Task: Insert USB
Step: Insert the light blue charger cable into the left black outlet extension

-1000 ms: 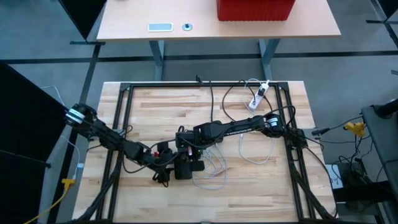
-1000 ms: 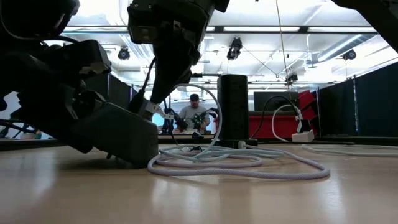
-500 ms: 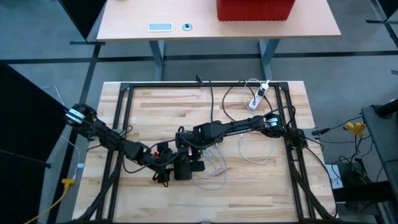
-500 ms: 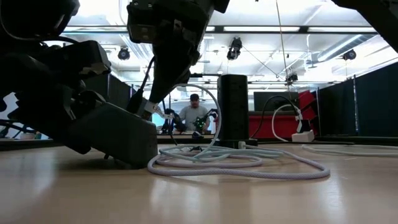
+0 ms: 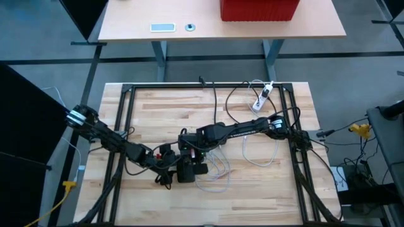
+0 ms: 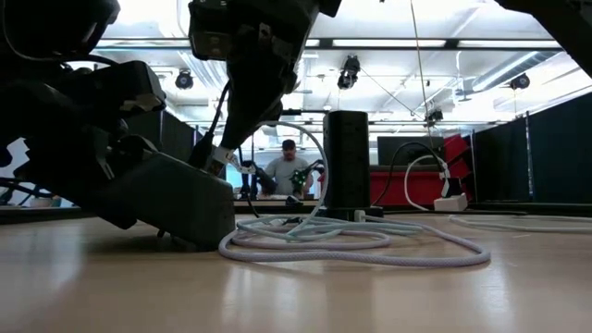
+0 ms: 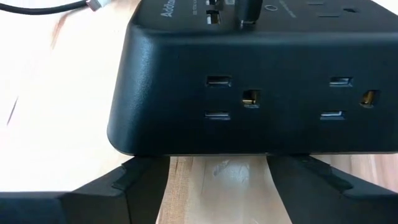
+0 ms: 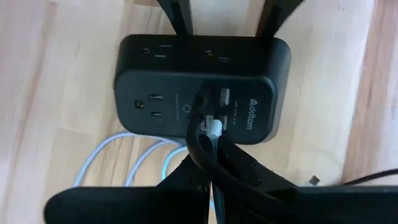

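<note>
A black power strip (image 8: 202,90) lies on the wooden surface (image 5: 252,183) near its middle, with both arms gathered over it. The right gripper (image 8: 210,134) reaches down onto the strip's top face, its fingers pinched tight on a white USB plug (image 8: 212,129) right at the strip's USB ports — I cannot tell whether the plug is fully seated. The white cable (image 6: 370,242) trails off in loose loops on the surface just beside the strip. The left gripper (image 7: 217,180) comes in low from the other side; its two dark fingers stand apart, both against the strip's long side face with the outlets — whether they press on the casing I cannot tell. In the high view the two arms meet over the strip (image 5: 187,169), left arm from the left edge, right arm from the right. Across the room a person (image 6: 289,166) sits behind a distant table.
</note>
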